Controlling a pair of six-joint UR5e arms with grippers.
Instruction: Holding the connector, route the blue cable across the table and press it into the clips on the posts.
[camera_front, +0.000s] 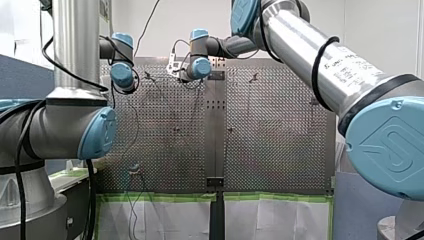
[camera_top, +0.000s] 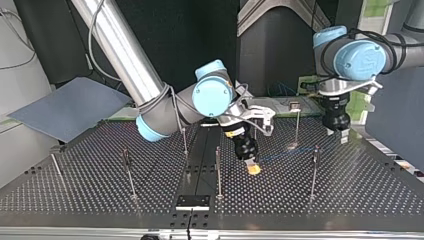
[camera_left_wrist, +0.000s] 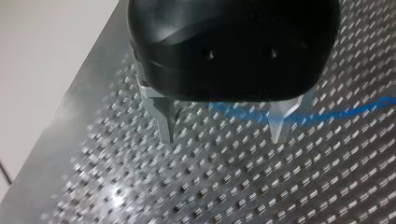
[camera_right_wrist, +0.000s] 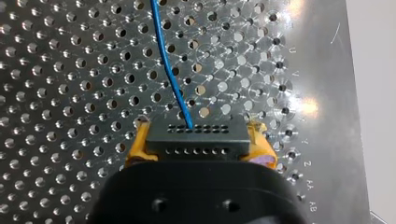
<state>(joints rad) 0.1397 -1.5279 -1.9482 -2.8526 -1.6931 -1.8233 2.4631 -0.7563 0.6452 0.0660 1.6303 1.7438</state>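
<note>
Clamping the connector (camera_right_wrist: 195, 133) hard in my right gripper (camera_right_wrist: 198, 145), with yellow pads (camera_right_wrist: 140, 147) on both ends. Can see the blue cable (camera_right_wrist: 168, 70) leaving its front face and running ahead over the table (camera_right_wrist: 60, 93). Holding nothing in my left gripper (camera_left_wrist: 222, 125): hovering close over the holes with metal fingers (camera_left_wrist: 163, 122) spread wide. Can see a stretch of the cable lying past them, partly hidden by the gripper body. Can't tell whether touching.

In the top view, find my right gripper down near the table beside the middle post (camera_top: 218, 172), toward the view's right. Find my left one near the far edge, further right. Can just make out a faint blue line low between the two. Looks like slack on the plate, not up at clip height.

Judging progress: have the grasp, have barely started routing. See no cable seated in the clips (camera_top: 315, 149) on any of the posts (camera_top: 129, 172), though can't make them out well enough to be sure. Left to do: carry the connector across, lift the line to the clips, press in post by post.

Working on perforated metal with a solid strip (camera_top: 200, 150) down the middle and thin posts set well apart. Around it in the front view: green tape (camera_front: 165, 197) and white sheet (camera_front: 165, 220) at the near edge, pale wall (camera_front: 200, 15) behind. Also a grey board (camera_top: 70, 107) at the top view's left.
</note>
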